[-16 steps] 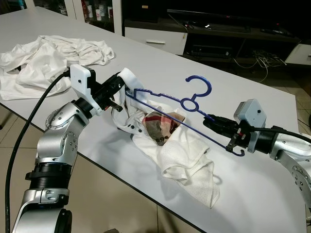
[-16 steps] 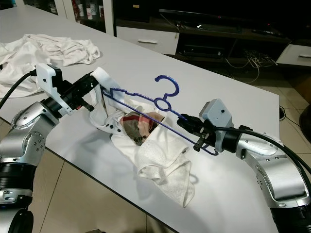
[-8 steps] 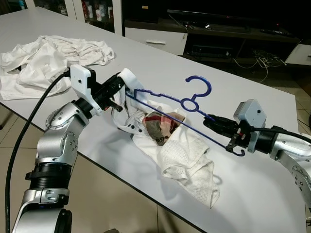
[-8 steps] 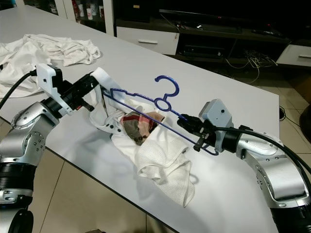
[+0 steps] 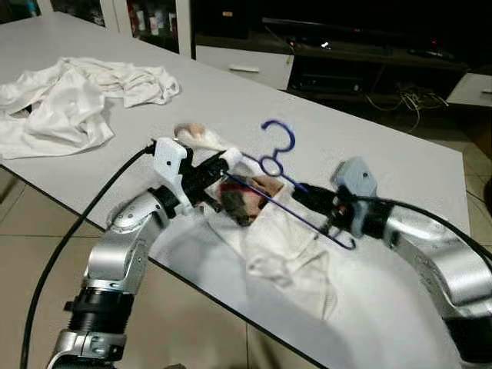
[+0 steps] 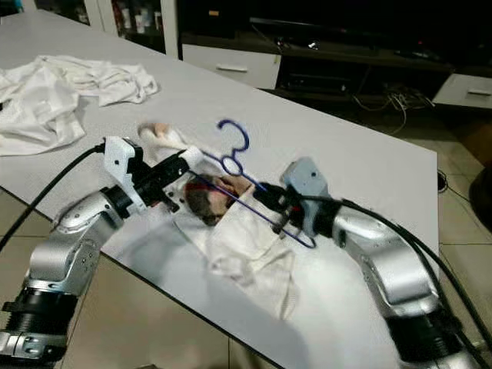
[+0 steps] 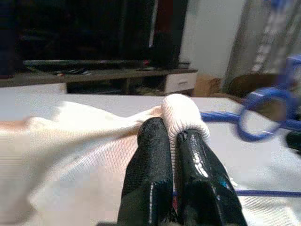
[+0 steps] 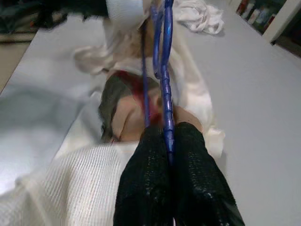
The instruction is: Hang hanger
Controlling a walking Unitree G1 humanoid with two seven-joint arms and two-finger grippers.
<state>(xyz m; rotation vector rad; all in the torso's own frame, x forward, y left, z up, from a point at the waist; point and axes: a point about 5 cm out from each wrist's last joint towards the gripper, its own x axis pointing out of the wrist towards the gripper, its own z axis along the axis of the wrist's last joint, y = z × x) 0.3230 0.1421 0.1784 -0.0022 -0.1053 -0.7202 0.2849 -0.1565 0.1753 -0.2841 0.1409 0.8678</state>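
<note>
Your left gripper [image 7: 171, 141] pinches the white knit garment [image 5: 288, 257]; your right gripper [image 8: 168, 136], arm outstretched, clamps the blue plastic hanger [image 5: 277, 157].

We see motion blur smearing both eye views, while the white table [image 5: 400, 165] stays evenly lit; the background is dim, and both wrist views are soft.

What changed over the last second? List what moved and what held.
The whole view shifted, so the camera moved. Against the table, the two arms drew closer together, carrying the blue hanger and the white shirt. Left tool stays shut on the shirt, right tool on the hanger. The cloth pile stayed put.
</note>
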